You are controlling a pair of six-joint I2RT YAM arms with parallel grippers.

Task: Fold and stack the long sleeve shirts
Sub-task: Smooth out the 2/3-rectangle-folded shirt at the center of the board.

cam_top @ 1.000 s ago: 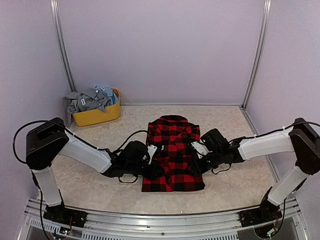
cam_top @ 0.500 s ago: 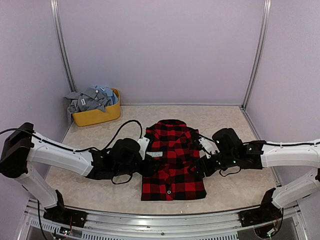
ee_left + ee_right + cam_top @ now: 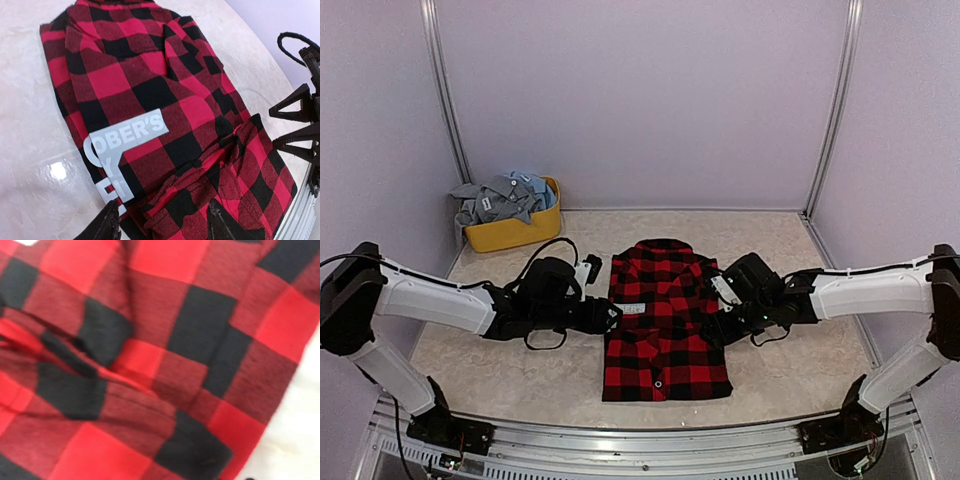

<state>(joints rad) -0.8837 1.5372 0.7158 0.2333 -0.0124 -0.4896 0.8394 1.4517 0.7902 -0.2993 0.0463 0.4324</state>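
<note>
Red-and-black buffalo-check flannel shirt (image 3: 665, 320) lies folded flat on the table (image 3: 510, 375), mid-table, collar toward 12 o'clock, white label (image 3: 632, 309) on its left half. Left gripper (image 3: 610, 315) sits at the shirt's 9 o'clock edge. In the left wrist view its fingers (image 3: 107, 225) are spread apart over the cloth, pinching nothing, and the label (image 3: 127, 150) is just ahead of them. Right gripper (image 3: 718, 325) is at the shirt's 3 o'clock edge. Its own camera shows only blurred check cloth, but from the left wrist view its two fingers (image 3: 295, 107) look parted, though the angle is poor. Yellow oval tub (image 3: 515, 235) stands at 10 o'clock from the flannel, well apart, against the back wall. Crumpled grey and pale blue shirts (image 3: 505, 195) are heaped in the tub.
</note>
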